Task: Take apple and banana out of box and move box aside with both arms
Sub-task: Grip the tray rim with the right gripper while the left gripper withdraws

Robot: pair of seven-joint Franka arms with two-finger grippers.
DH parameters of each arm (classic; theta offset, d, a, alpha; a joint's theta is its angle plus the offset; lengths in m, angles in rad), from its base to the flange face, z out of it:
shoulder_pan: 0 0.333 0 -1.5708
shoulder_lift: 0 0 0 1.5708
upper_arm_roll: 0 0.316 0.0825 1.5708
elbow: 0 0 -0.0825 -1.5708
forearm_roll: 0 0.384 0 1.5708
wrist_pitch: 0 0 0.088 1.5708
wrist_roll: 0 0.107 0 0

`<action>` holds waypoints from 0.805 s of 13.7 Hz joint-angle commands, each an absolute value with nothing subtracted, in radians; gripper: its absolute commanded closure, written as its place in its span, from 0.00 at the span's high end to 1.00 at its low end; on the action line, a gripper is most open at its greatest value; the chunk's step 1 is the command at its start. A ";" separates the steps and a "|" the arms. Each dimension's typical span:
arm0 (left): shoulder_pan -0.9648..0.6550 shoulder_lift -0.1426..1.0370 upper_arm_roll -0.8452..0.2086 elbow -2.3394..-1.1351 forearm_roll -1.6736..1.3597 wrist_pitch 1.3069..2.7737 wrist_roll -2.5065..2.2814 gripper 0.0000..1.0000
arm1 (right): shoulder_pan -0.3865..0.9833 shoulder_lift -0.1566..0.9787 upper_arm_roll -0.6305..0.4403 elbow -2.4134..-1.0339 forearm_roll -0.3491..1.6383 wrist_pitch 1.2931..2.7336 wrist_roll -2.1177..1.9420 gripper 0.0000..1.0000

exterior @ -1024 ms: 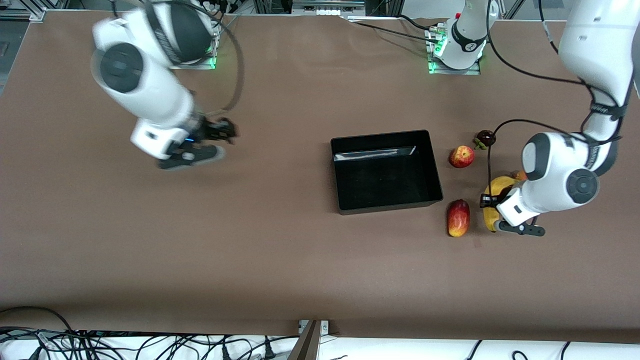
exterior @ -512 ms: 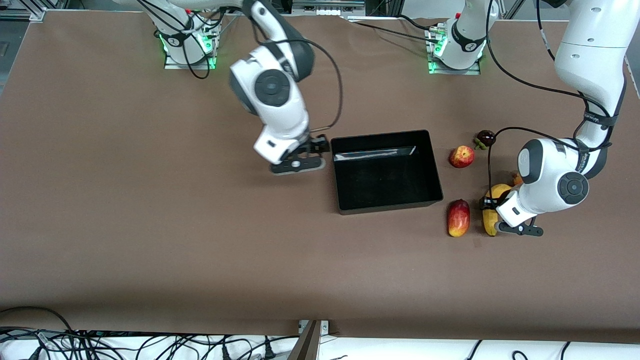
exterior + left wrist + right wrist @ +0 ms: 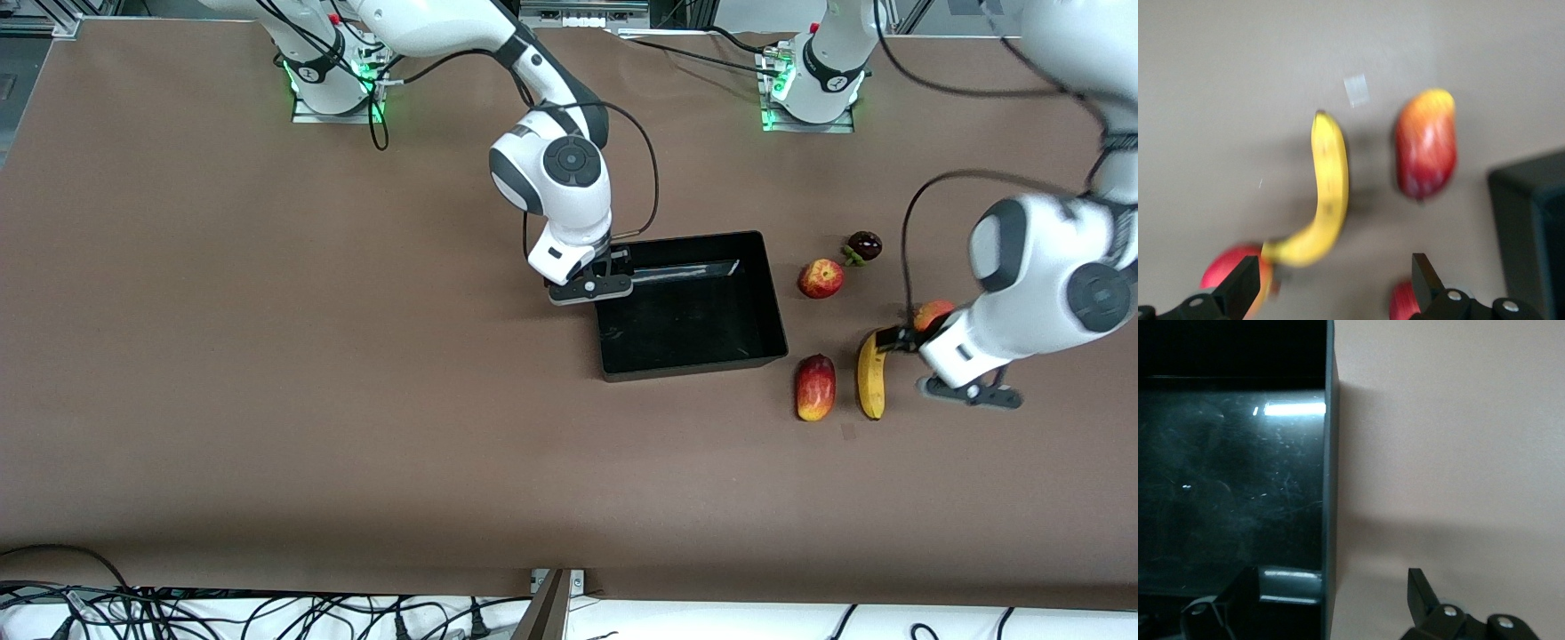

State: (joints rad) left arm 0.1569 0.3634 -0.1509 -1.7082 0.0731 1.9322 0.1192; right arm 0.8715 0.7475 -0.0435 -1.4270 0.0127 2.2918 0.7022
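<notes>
The black box [image 3: 689, 313] sits mid-table and is empty. My right gripper [image 3: 620, 261] is open at the box's corner toward the right arm's end. In the right wrist view the gripper [image 3: 1328, 608] straddles the box wall [image 3: 1329, 473], one finger inside and one outside. The yellow banana [image 3: 870, 378] lies beside the mango [image 3: 815, 387]. The red apple [image 3: 820, 278] lies farther from the front camera. My left gripper [image 3: 894, 340] is open and empty over the banana's stem end. The left wrist view shows the gripper [image 3: 1331, 293], the banana [image 3: 1329, 200] and the apple's edge [image 3: 1403, 301].
A dark mangosteen [image 3: 863, 244] lies next to the apple. A red-orange fruit [image 3: 933, 313] sits by my left gripper and shows in the left wrist view [image 3: 1231, 267]. The mango [image 3: 1425, 143] and the box corner [image 3: 1531, 227] show there too.
My right arm swept from the right arm's end of the table to the box corner. My left arm shifted toward the left arm's end of the table, uncovering the banana.
</notes>
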 commanded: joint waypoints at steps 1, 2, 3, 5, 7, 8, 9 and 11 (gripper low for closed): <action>0.143 0.256 -0.146 -1.605 0.051 1.673 0.115 1.00 | 0.882 0.794 -0.057 -1.393 -0.024 2.324 0.719 0.62; 0.118 0.230 -0.140 -1.568 0.054 1.596 0.107 1.00 | 0.882 0.804 -0.057 -1.393 -0.025 2.345 0.718 0.50; 0.097 0.200 -0.135 -1.543 0.057 1.544 0.086 1.00 | 0.882 0.814 -0.057 -1.393 -0.025 2.361 0.718 0.35; 0.060 0.123 -0.120 -1.526 0.057 1.484 0.036 1.00 | 0.882 0.827 -0.057 -1.393 -0.026 2.376 0.710 0.05; -0.016 0.065 -0.036 -1.517 0.048 1.470 -0.030 1.00 | 0.882 0.825 -0.057 -1.393 -0.026 2.373 0.707 0.00; -0.026 0.052 0.003 -1.517 0.016 1.477 -0.035 1.00 | 0.876 0.821 -0.058 -1.393 -0.025 2.369 0.703 0.00; -0.025 0.046 0.011 -1.526 -0.004 1.495 -0.037 1.00 | 0.873 0.815 -0.058 -1.391 -0.020 2.361 0.700 0.00; -0.025 -0.001 0.011 -1.609 -0.005 1.604 -0.054 1.00 | 0.865 0.792 -0.063 -1.373 -0.015 2.300 0.696 0.00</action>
